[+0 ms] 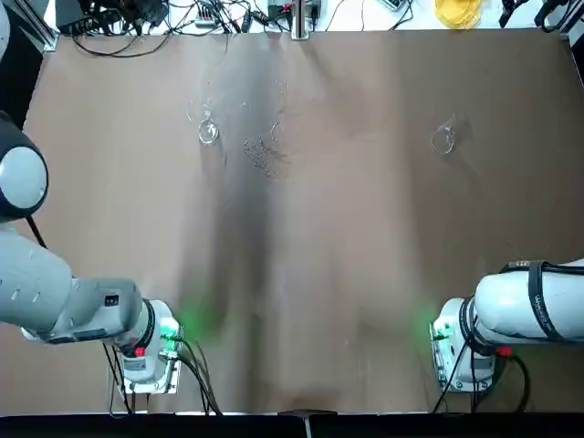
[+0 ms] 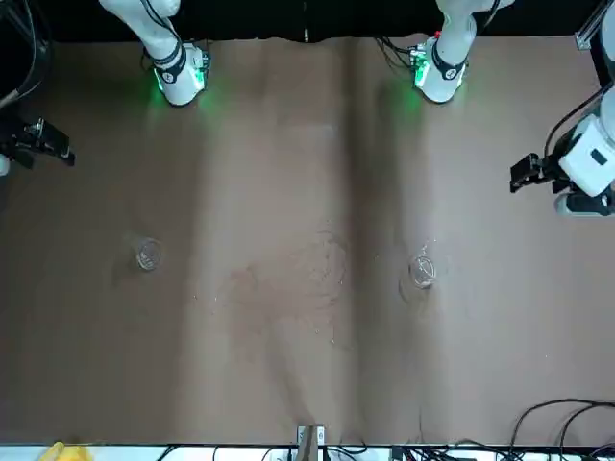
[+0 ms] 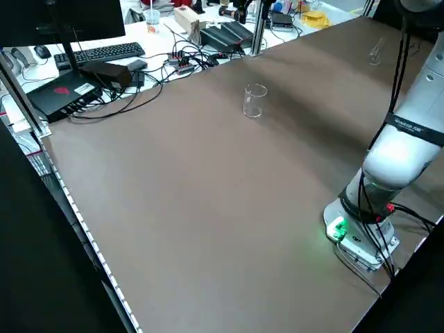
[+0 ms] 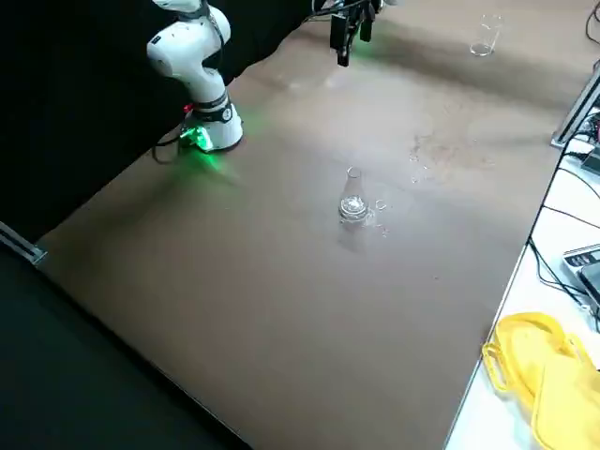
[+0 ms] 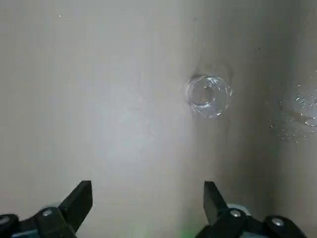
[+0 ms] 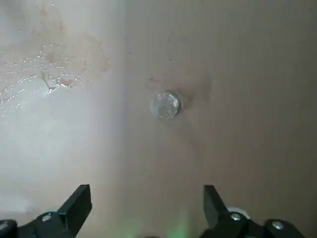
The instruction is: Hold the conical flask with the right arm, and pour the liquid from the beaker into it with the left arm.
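Clear glass marks both vessels on the brown table (image 1: 338, 292): the beaker (image 1: 209, 132) stands in the upper left of the top view, the flask (image 1: 443, 139) in the upper right, well apart. In the front view the left gripper (image 2: 514, 180) hangs at the upper right edge and the right gripper (image 2: 69, 154) at the upper left. In their wrist views, the left gripper's two fingers stand wide apart with nothing between them, and so do the right's. The step in hand looks to be the reach for the two vessels; no pouring is under way.

Wet drops (image 5: 299, 116) lie at the right edge of the left wrist view, and more show at the upper left of the right one. Dampness could let either base slide if one finger touches before its partner. The flask narrows to a slim neck, so a grip set off-centre could tip it or let it turn. Too hard a squeeze might crack the thin glass; too weak a one might let the beaker slip as it tilts. Its wide mouth could also send liquid past the narrow neck if tilted fast or badly lined up. How much liquid it holds, I cannot tell.
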Motion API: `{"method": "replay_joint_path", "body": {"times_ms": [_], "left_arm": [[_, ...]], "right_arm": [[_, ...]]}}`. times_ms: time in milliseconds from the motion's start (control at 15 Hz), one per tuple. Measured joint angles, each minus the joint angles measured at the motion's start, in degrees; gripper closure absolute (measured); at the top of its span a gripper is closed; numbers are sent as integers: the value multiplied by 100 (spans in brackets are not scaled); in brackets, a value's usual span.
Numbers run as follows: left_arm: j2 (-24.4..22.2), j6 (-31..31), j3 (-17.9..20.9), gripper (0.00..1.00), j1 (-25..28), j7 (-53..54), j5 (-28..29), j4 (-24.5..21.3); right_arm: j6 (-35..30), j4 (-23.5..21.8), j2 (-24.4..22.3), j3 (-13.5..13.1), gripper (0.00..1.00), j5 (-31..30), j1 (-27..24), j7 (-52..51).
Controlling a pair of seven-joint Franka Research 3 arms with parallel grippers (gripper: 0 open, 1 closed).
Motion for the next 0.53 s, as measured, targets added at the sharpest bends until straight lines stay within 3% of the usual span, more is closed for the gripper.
{"method": "replay_joint_path", "body": {"times_ms": [133,533], "left_arm": [[37,120,11,1,162,442,-24,-4],[542,422,38,0,1481,2968,-1431,-38]], "right_arm": [[0,0,0,32,0,9,66,-13],[25,-16,23,60,0,13,275,-15]]}}
